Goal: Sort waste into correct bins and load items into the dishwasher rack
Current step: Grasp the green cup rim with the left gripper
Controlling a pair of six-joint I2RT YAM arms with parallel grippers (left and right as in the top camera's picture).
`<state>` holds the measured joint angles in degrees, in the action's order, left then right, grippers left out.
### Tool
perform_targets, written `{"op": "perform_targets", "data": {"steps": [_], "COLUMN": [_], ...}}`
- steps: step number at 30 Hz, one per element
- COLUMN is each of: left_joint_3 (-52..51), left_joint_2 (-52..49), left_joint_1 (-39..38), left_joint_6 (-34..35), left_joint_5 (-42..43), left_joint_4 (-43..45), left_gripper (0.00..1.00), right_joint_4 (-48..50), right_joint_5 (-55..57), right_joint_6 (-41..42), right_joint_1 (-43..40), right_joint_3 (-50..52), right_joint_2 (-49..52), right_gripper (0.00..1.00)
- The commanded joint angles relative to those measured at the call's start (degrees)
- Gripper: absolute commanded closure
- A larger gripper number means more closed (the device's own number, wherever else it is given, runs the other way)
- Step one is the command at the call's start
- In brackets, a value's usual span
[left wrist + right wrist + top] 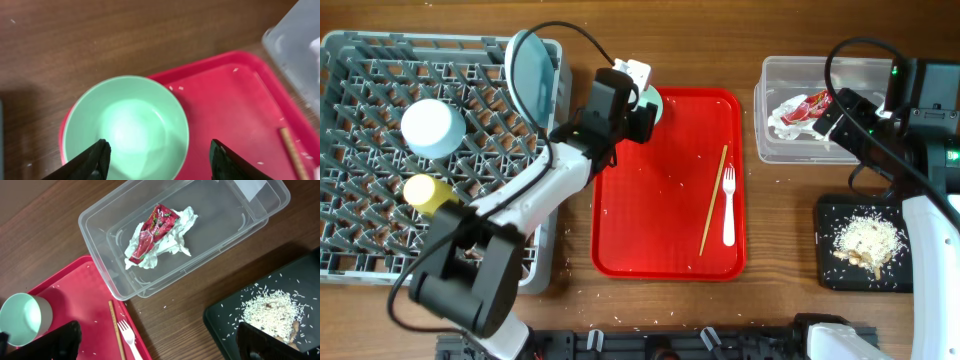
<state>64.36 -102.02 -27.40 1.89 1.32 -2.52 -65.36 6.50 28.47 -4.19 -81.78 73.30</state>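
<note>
Pale green cup [658, 104] mostly hidden under left gripper [644, 117] at red tray's [670, 200] far-left corner. Chopstick [292, 150] cut off by frame edge. Clear tub [295, 45] blurred.

Colours from where I'm standing: grey lattice-grid plastic rack [365, 230] at 9 o'clock, with a light blue round plate [533, 75], light blue bowl [432, 128] and small yellow cup [423, 192]. Middle: bright red serving tray [660, 220], pale green cup [125, 125], white plastic fork [728, 210], tan wooden chopstick [713, 200]. At 2 o'clock, clear plastic tub [220, 215], red printed snack wrapper [152, 230], crumpled white paper [172, 245]. At 4, whitish rice scraps [865, 238] speckling a flat black tray [832, 215]. Brown woodgrain table [780, 290].
</note>
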Motion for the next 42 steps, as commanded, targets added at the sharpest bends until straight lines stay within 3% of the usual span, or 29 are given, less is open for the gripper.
{"op": "perform_targets", "data": {"steps": [1, 9, 13, 21, 24, 26, 28, 34, 42], "left_joint_3": [0.33, 0.31, 0.26, 0.26, 0.26, 0.26, 0.26, 0.26, 0.26], "left_joint_2": [-4.87, -6.67, -7.61, -11.13, -11.13, -11.13, -10.99, -6.82, 4.72], "left_joint_1": [-0.74, -1.31, -1.38, -1.38, -1.75, -1.99, -2.60, -4.39, -5.55], "left_joint_6": [-6.88, -9.62, -10.10, -10.08, -10.08, -10.05, -10.05, -10.03, -5.62], "left_joint_5": [0.94, 3.76, 4.02, 5.31, 5.27, 5.27, 5.25, 5.25, 8.41], "left_joint_4": [0.74, 1.86, 1.77, 1.55, 1.46, 1.46, 1.31, -4.04, -23.91], "left_gripper": [0.36, 0.31, 0.39, 0.42, 0.57, 0.73, 0.96, 0.96, 0.96], "right_joint_4": [0.17, 0.17, 0.17, 0.17, 0.17, 0.17, 0.17, 0.17, 0.17], "right_joint_5": [0.98, 0.96, 0.98, 0.96, 0.98, 0.96, 0.96, 0.98, 0.98], "right_joint_6": [0.15, 0.15, 0.13, 0.13, 0.17, 0.15, 0.15, 0.13, 0.15], "right_joint_1": [-0.17, -0.17, -0.17, -0.17, -0.17, -0.17, -0.17, -0.17, -0.17], "right_joint_3": [0.42, 0.42, 0.42, 0.42, 0.42, 0.42, 0.42, 0.42, 0.42], "right_joint_2": [0.39, 0.39, 0.39, 0.39, 0.39, 0.39, 0.39, 0.39, 0.39], "right_gripper": [0.00, 0.00, 0.00, 0.00, 0.00, 0.00, 0.00, 0.00, 0.00]}}
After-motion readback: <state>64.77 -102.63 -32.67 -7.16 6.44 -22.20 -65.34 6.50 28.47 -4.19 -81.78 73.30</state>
